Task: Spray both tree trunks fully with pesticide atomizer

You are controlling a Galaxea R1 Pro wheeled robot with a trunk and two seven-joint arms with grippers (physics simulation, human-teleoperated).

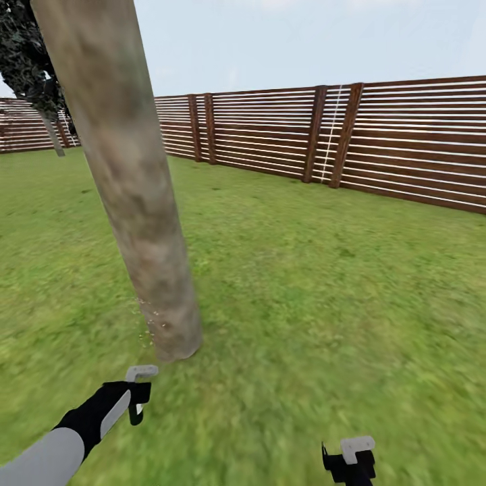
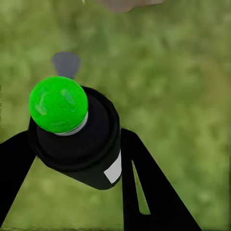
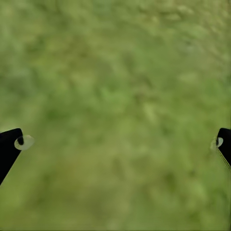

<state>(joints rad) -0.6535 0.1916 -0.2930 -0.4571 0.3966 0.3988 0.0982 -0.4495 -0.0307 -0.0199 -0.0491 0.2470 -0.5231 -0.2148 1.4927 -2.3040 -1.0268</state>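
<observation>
A thick mottled grey-brown tree trunk [image 1: 131,175] rises from the lawn just ahead of me, leaning left. Fine white pesticide specks [image 1: 146,318] dot its base on the left side. The pesticide atomizer [image 2: 79,139], a black bottle with a bright green round cap, sits between the fingers of my left gripper [image 2: 77,149]. That left gripper [image 1: 137,398] hovers low, a short way in front of the trunk's foot. My right gripper [image 1: 351,460] hangs open over bare grass [image 3: 118,142]. A second tree [image 1: 50,128] with dark leaves stands far back on the left.
A brown horizontal-slat fence [image 1: 324,135] runs along the back and right of the lawn [image 1: 324,283]. Open grass stretches to the right of the trunk and behind it.
</observation>
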